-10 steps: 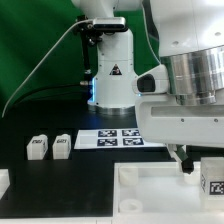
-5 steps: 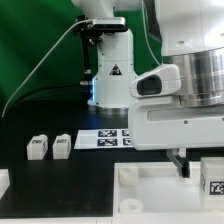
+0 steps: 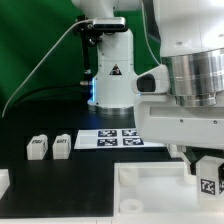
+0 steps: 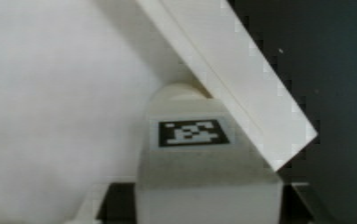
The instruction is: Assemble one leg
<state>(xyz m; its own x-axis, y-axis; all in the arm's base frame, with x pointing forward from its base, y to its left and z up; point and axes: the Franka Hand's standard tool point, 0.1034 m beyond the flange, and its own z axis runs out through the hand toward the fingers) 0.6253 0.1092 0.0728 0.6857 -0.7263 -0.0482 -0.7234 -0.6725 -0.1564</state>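
Observation:
My gripper [image 3: 204, 176] is shut on a leg [image 3: 211, 184], a small white block with a square tag. It holds the leg at the exterior view's right, over the right corner of the large white tray-like part [image 3: 150, 196]. In the wrist view the leg [image 4: 196, 150] stands between my dark fingers [image 4: 125, 203], with its tag facing the camera. The part's raised rim [image 4: 228, 70] runs diagonally just beyond it. I cannot tell whether the leg touches the part. Two more legs [image 3: 38, 148] [image 3: 62, 146] stand side by side on the black table at the left.
The marker board [image 3: 120, 138] lies flat on the table behind the tray-like part. The arm's white base [image 3: 108, 70] stands at the back in front of a green backdrop. A small white piece [image 3: 3, 182] shows at the left edge.
The gripper has closed over the last second. The leg in my grip now sits slightly further left. The other legs have not moved.

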